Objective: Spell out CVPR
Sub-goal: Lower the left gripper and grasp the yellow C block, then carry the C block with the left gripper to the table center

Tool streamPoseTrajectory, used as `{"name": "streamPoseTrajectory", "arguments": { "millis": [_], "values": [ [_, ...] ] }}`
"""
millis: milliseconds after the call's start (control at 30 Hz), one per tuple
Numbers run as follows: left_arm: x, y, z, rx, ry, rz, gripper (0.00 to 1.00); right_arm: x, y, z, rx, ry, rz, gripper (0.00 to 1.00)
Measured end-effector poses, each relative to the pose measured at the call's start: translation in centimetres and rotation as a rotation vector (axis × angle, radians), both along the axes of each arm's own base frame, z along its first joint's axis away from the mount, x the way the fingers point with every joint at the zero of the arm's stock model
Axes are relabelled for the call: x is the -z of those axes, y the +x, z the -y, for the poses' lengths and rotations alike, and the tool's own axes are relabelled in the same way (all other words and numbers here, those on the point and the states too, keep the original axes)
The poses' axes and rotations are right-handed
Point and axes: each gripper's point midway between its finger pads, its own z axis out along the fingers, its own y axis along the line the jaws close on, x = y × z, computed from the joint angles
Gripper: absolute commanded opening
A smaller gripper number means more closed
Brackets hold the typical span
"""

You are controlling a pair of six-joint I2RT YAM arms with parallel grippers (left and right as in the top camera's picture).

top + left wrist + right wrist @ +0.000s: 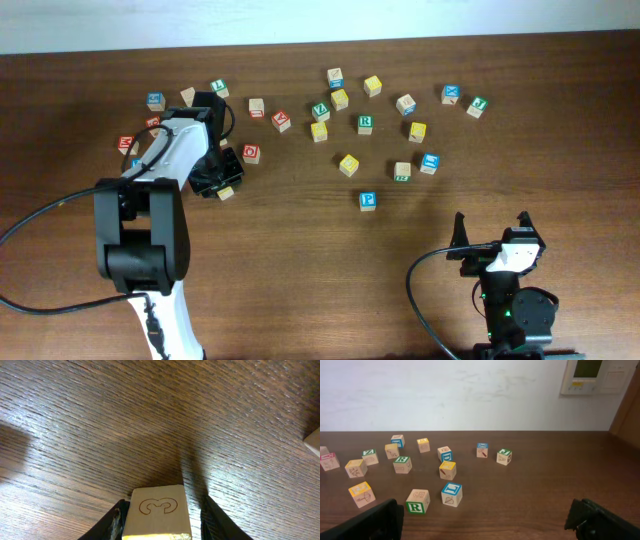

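Note:
My left gripper (218, 185) is at the left of the table and is closing on a wooden block (226, 192). In the left wrist view the block (156, 510) sits between the two black fingers (160, 527). It shows an engraved curly outline and a yellow lower edge, low over the wood. A blue P block (368, 200) lies alone mid-table. A green R block (365, 124) and a green V block (320, 110) lie among the scattered blocks. My right gripper (492, 235) is open and empty near the front right, and it also shows in the right wrist view (485, 520).
Several letter blocks are scattered across the back of the table, from a blue one (155, 101) at the left to a green one (477, 106) at the right. In the right wrist view a green R block (417, 501) and a blue L block (451, 494) lie nearest.

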Motion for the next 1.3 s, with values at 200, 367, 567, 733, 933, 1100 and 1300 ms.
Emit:
{"name": "streamPoseTrajectory", "arguments": {
  "millis": [200,367,567,733,933,1100,1300],
  "values": [
    [-0.1,0.0,-0.2,0.001,0.009,-0.002,0.17,0.0,0.0,0.0,0.000,-0.001,0.000,0.98],
    [-0.2,-1.5,0.4,0.059,-0.032,-0.064,0.14,0.0,0.0,0.0,0.000,0.000,0.000,0.98],
    [-2.2,-5.8,7.2,0.226,-0.384,-0.219,0.20,0.0,0.0,0.0,0.000,-0.001,0.000,0.98],
    [-2.3,-8.6,14.5,0.464,-0.379,-0.250,0.22,0.0,0.0,0.0,0.000,-0.001,0.000,0.98],
    [-1.0,-8.0,14.1,0.574,-0.105,-0.195,0.28,0.0,0.0,0.0,0.000,0.000,0.000,0.98],
    [-0.8,-7.5,14.3,0.507,-0.056,-0.168,0.26,0.0,0.0,0.0,0.000,0.000,0.000,0.98],
    [-0.9,-7.7,14.2,0.469,-0.047,-0.174,0.29,0.0,0.0,0.0,0.000,-0.001,0.000,0.98]
  ]
}}
